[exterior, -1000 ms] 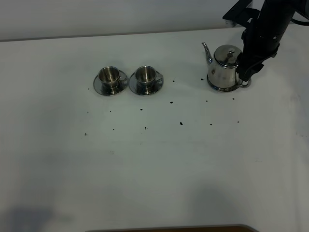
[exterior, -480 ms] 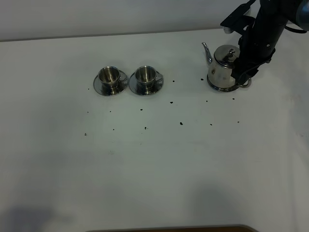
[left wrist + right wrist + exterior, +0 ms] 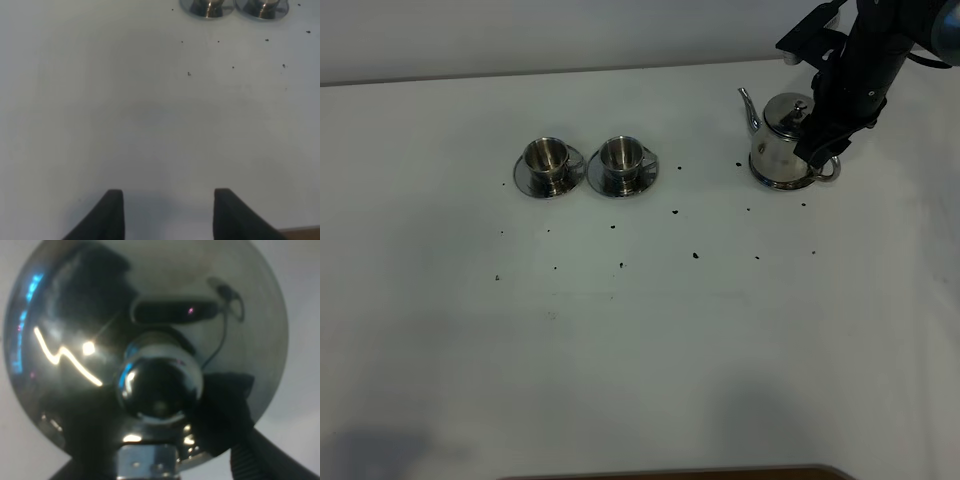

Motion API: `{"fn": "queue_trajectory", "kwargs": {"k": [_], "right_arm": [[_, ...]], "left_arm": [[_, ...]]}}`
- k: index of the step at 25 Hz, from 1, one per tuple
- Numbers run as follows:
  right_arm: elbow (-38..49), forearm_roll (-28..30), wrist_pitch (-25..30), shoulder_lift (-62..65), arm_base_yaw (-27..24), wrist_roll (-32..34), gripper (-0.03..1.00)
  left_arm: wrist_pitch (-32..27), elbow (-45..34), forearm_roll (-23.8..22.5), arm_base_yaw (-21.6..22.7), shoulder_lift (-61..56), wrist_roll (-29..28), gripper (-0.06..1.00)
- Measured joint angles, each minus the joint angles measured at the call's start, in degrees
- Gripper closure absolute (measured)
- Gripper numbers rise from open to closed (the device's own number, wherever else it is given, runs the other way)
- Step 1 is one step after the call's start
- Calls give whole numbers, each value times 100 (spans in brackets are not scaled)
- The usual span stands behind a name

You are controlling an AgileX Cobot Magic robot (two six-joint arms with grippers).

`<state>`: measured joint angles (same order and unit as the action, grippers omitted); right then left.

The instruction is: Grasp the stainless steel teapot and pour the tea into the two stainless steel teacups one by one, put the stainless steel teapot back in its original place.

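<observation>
Right tool (image 3: pixel 820 158) at teapot (image 3: pixel 778 148) handle, grip unclear; left tool (image 3: pixel 168 192) released; specks (image 3: pixel 696 255) around.

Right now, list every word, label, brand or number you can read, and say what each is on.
None to read: the teapot, the teacups and the table show no print. The bright marks on the teapot lid are only reflections.

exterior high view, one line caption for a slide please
Right gripper at the handle of the stainless steel teapot, two steel teacups on saucers further left.
</observation>
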<state>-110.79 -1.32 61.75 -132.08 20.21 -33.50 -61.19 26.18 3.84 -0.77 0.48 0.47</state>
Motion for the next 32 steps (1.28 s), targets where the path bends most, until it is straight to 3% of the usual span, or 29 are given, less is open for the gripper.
{"fn": "queue_trajectory", "kwargs": {"k": [6, 22, 29, 32], "right_arm": [[0, 0, 0, -7, 0, 8, 58], [0, -20, 43, -133, 0, 14, 62], [0, -129, 56, -133, 0, 14, 77], [0, -135, 61, -133, 0, 14, 77]], "left_arm": [[0, 0, 0, 0, 0, 0, 48], [0, 0, 0, 0, 0, 0, 48], [0, 0, 0, 0, 0, 0, 48], [0, 0, 0, 0, 0, 0, 48]]}}
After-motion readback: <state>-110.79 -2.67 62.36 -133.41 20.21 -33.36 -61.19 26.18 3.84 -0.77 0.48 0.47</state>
